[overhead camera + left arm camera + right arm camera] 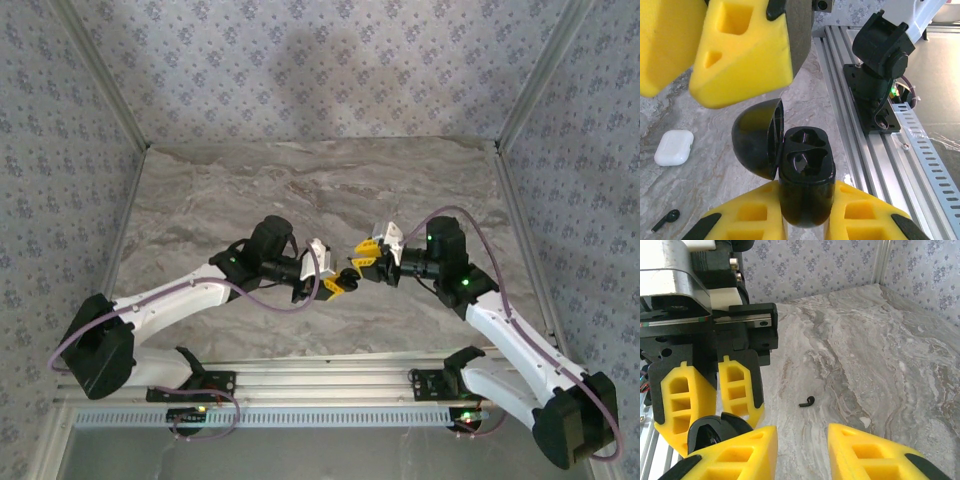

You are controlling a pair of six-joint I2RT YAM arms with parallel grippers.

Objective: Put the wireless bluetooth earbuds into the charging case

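Left hand (pixel 805 220) clenched on glossy black open charging case (pixel 805 165). Right hand (pixel 800 440) released. Tiny curved black earbud (pixel 808 401) mid-frame: likely light, slippery; pinch stem.

A grey marble-patterned table (pixel 300 180) is boxed in by 3 walls (pixel 450 60) papered pale blue-grey with small flower sprigs. 2 bare metal posts (pixel 102 75) slant up from the back corners. Silver rails (pixel 330 372) and a slotted strip (pixel 330 415) run along the near edge. The light is even, and a soft shadow (pixel 310 60) lies on the back wall.
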